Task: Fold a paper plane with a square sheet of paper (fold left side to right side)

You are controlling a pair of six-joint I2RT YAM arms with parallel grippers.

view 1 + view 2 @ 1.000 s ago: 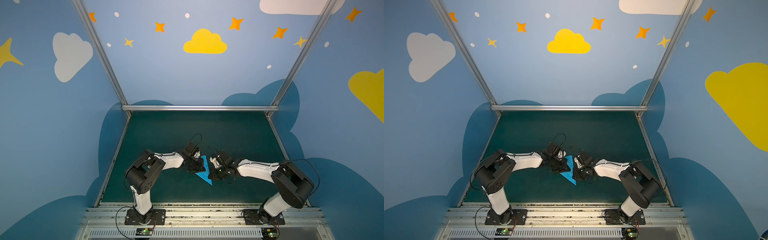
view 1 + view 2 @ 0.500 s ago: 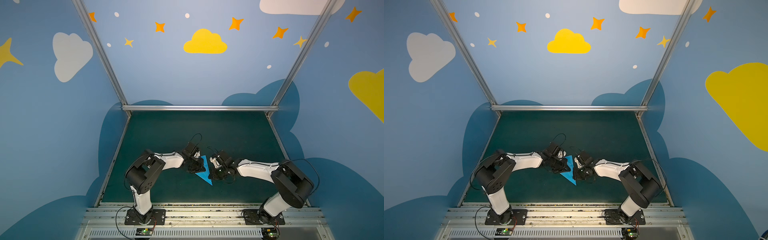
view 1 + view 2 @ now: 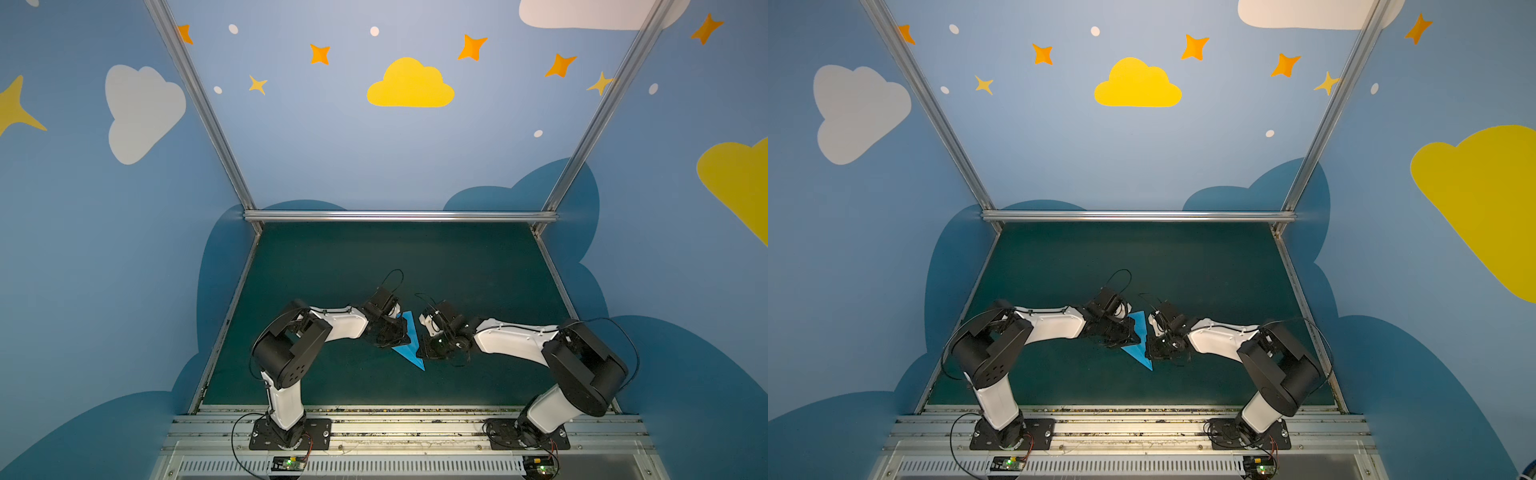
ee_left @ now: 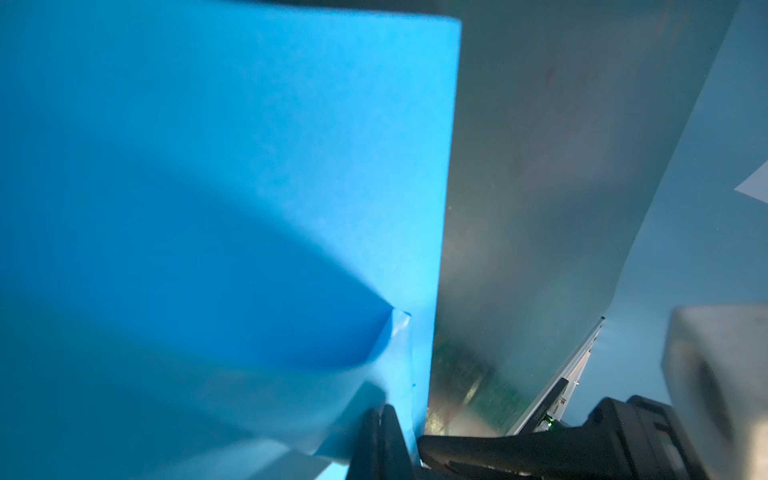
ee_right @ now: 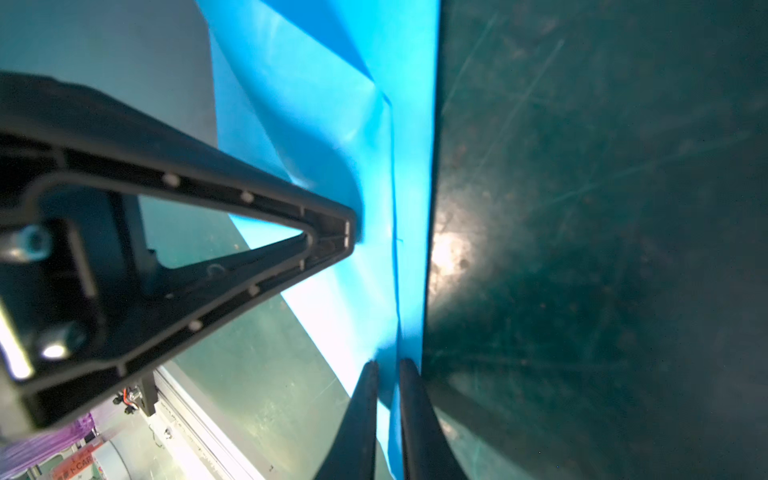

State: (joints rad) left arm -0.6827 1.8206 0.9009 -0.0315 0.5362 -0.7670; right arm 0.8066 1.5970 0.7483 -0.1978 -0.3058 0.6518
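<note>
The thin sky-blue paper sheet [image 3: 409, 340], already folded to a narrow pointed wedge, lies on the dark green table mat [image 3: 374, 266] approx. mid-width and toward the front. Its sharp tip aims at the silver aluminium front rail [image 3: 415, 419]. Both top views show the sheet [image 3: 1139, 343] the same way, w/ part of its left side hidden under an arm. One layer is not flat: in the right wrist view a flap of the sheet [image 5: 316, 104] rises off the mat [image 5: 582, 208] and curves up to the black triangular tip of the left gripper [image 5: 347, 237]. The left gripper [image 3: 398, 337] comes at the sheet from the left, jaws fully closed, and seems to pinch that flap (its own wrist view is blurred and mostly filled w/ blue paper [image 4: 208, 166], so the contact itself is hard to read). The right gripper [image 3: 420, 351] meets the opposite long edge; its two slim black fingers [image 5: 368, 415] stand almost together w/ the folded edge clamped btw. them. The two grippers sit close, w/ only the paper's width separating them. Around the mat stand blue painted walls, w/ a yellow cloud [image 3: 409, 85] on the back one.
</note>
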